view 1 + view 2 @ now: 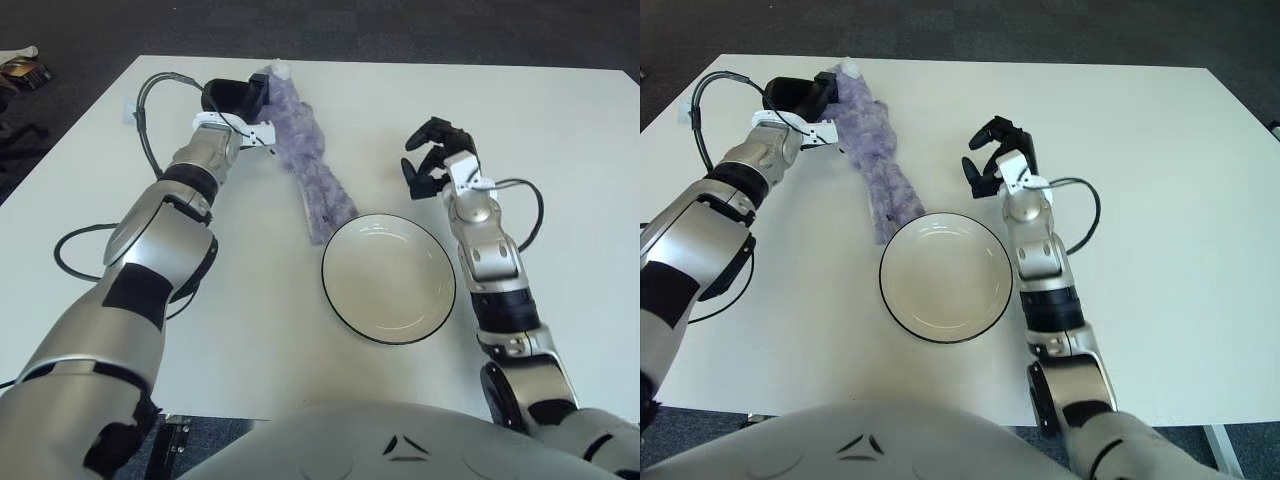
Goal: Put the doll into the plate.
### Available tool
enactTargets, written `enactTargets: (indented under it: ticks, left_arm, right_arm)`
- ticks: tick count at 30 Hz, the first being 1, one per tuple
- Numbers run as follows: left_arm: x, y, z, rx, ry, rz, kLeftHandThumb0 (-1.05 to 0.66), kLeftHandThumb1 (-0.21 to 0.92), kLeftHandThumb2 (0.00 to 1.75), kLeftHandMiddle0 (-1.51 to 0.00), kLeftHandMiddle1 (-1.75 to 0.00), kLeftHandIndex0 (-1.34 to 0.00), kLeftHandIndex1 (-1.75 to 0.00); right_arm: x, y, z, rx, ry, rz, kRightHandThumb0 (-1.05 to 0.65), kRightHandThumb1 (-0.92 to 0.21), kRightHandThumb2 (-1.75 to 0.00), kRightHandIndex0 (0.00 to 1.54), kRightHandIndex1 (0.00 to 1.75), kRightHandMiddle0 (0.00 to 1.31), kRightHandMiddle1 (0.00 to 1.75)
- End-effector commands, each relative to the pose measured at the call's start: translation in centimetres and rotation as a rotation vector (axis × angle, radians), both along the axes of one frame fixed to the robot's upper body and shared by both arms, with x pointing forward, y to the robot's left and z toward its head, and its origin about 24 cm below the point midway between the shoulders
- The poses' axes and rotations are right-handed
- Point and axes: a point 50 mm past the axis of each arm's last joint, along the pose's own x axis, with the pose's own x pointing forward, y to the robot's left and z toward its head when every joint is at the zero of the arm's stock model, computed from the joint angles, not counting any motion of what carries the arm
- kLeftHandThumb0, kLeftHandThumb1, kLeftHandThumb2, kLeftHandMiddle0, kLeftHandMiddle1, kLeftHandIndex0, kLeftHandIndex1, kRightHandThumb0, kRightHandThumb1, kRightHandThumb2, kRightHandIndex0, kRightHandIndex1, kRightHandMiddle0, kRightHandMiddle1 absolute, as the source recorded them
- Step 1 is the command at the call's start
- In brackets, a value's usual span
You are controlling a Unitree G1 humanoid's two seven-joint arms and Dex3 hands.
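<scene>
A long purple plush doll (312,172) lies slanted on the white table, its lower end just off the upper-left rim of the plate. My left hand (238,100) is at the doll's far top end, its fingers closed on that end. The round white plate (388,280) with a dark rim stands empty near the middle of the table. My right hand (432,158) hovers beyond the plate's upper-right rim, to the right of the doll, fingers curled and holding nothing.
A black cable (70,250) loops on the table beside my left arm, and another cable (150,95) arches over the left wrist. The table's far edge (450,64) meets dark carpet. A small object (18,70) lies on the floor at top left.
</scene>
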Motion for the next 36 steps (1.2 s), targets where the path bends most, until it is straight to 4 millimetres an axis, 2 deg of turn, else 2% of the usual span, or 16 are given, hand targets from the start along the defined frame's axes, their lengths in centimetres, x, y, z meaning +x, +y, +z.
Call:
enactTargets:
  ticks: [1,4,7,9,12,15,20,24,26,29,30,31,32,34,36]
  left_arm:
    - [0.1,-0.6,0.1,-0.021,0.022,0.005,0.00,0.10,1.44,-0.86,-1.49,-0.63,-1.63]
    - [0.2,-1.1,0.1,-0.042,0.027,0.011,0.00,0.13,1.40,-0.85,-1.51,-0.63,-1.57]
    - [0.3,-1.4,0.2,-0.051,0.029,0.012,0.00,0.15,1.36,-0.84,-1.54,-0.64,-1.50]
    - [0.3,-1.6,0.2,-0.061,0.029,0.011,0.00,0.16,1.34,-0.84,-1.55,-0.64,-1.47]
    - [0.3,-2.1,0.3,-0.081,0.030,0.010,0.00,0.18,1.32,-0.82,-1.57,-0.65,-1.43]
    - [0.3,-2.5,0.3,-0.100,0.033,0.009,0.00,0.21,1.27,-0.80,-1.56,-0.64,-1.41]
    - [0.3,-3.3,0.4,-0.129,0.036,0.008,0.00,0.23,1.25,-0.79,-1.53,-0.63,-1.44]
    - [0.4,-3.9,0.5,-0.162,0.037,0.010,0.00,0.16,1.38,-0.72,-1.62,-0.70,-1.52]
    - [0.4,-4.1,0.6,-0.178,0.037,0.011,0.00,0.15,1.40,-0.70,-1.65,-0.70,-1.53]
    - [0.4,-4.2,0.6,-0.189,0.038,0.013,0.00,0.14,1.43,-0.68,-1.70,-0.72,-1.52]
    - [0.4,-4.3,0.6,-0.195,0.038,0.015,0.00,0.14,1.43,-0.67,-1.70,-0.72,-1.52]
    - [0.4,-4.3,0.6,-0.199,0.039,0.016,0.00,0.13,1.44,-0.66,-1.72,-0.73,-1.52]
    - [0.4,-4.4,0.6,-0.211,0.039,0.023,0.00,0.13,1.44,-0.66,-1.72,-0.73,-1.52]
    - [0.4,-4.6,0.7,-0.232,0.039,0.037,0.00,0.12,1.45,-0.64,-1.74,-0.77,-1.48]
    - [0.5,-4.7,0.8,-0.245,0.039,0.045,0.00,0.11,1.45,-0.64,-1.74,-0.79,-1.46]
  right_arm:
    - [1.4,0.1,2.0,-0.106,-0.005,0.004,-0.01,-0.24,-1.37,0.68,1.75,0.50,1.61]
    - [2.4,0.6,3.3,-0.223,-0.015,0.034,-0.01,-0.28,-1.33,0.65,1.75,0.46,1.63]
    - [2.8,0.9,3.6,-0.278,-0.016,0.050,-0.01,-0.32,-1.29,0.63,1.75,0.42,1.63]
    - [3.1,1.1,3.7,-0.317,-0.015,0.063,-0.01,-0.36,-1.26,0.54,1.75,0.42,1.69]
    - [3.7,1.5,4.0,-0.372,-0.012,0.079,-0.01,-0.41,-1.20,0.54,1.75,0.35,1.68]
    - [4.2,1.6,4.5,-0.406,-0.006,0.091,-0.01,-0.52,-1.07,0.49,1.73,0.23,1.72]
    - [4.7,2.0,5.3,-0.443,-0.003,0.102,-0.01,-0.65,-0.90,0.45,1.66,0.14,1.74]
    - [4.8,2.2,5.5,-0.464,-0.004,0.112,-0.01,-0.84,-0.59,0.40,1.54,0.07,1.74]
    - [4.8,2.3,5.5,-0.459,0.003,0.128,-0.18,-0.88,-0.55,0.37,1.44,0.13,1.75]
    - [4.8,2.4,5.6,-0.454,0.010,0.144,-0.47,-0.79,-0.56,0.36,1.29,0.04,1.54]
    - [4.8,2.5,5.6,-0.451,0.016,0.155,-0.50,-0.78,-0.56,0.36,1.28,0.03,1.51]
    - [4.8,2.5,5.6,-0.450,0.021,0.162,-0.54,-0.77,-0.57,0.35,1.23,0.02,1.40]
    - [4.8,2.6,5.8,-0.449,0.036,0.185,-0.56,-0.76,-0.58,0.35,1.21,0.02,1.36]
    - [4.9,2.8,6.0,-0.452,0.061,0.222,-0.62,-0.77,-0.55,0.31,1.01,0.01,1.05]
    - [5.0,2.8,6.1,-0.459,0.073,0.241,-0.64,-0.78,-0.53,0.29,0.93,0.00,0.93]
